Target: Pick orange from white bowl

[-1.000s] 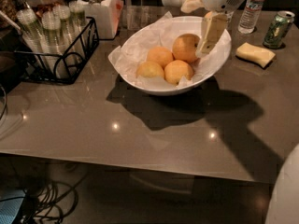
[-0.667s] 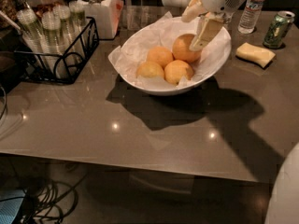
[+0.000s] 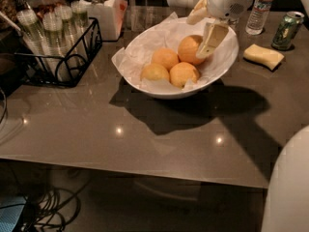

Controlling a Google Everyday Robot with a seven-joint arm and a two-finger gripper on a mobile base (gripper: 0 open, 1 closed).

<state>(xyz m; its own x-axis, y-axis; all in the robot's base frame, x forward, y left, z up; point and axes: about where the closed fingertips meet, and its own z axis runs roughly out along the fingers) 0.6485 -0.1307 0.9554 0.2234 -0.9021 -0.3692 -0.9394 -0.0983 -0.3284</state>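
Observation:
The white bowl (image 3: pixel 215 75), lined with crumpled white paper, stands on the grey table at centre back. The orange (image 3: pixel 188 50) lies at the bowl's right rear, deeper in colour than three smaller yellow-orange fruits (image 3: pixel 165 58) beside it. My gripper (image 3: pixel 203 27) reaches down from the top right, open, over the orange's right side. One cream finger (image 3: pixel 211 37) hangs against the orange's right flank. The other finger (image 3: pixel 198 15) is behind and above it. The orange rests in the bowl.
A black wire rack of glasses (image 3: pixel 58 45) stands at the left, with a white jar (image 3: pixel 103 7) behind it. A yellow sponge (image 3: pixel 263 56), a green can (image 3: pixel 288 29) and a water bottle (image 3: pixel 259 6) are on the right. My white body (image 3: pixel 289 187) fills the lower right.
My gripper has dropped and shifted left, so the near finger now lies against the orange's right side. The fruits and the bowl have not moved.

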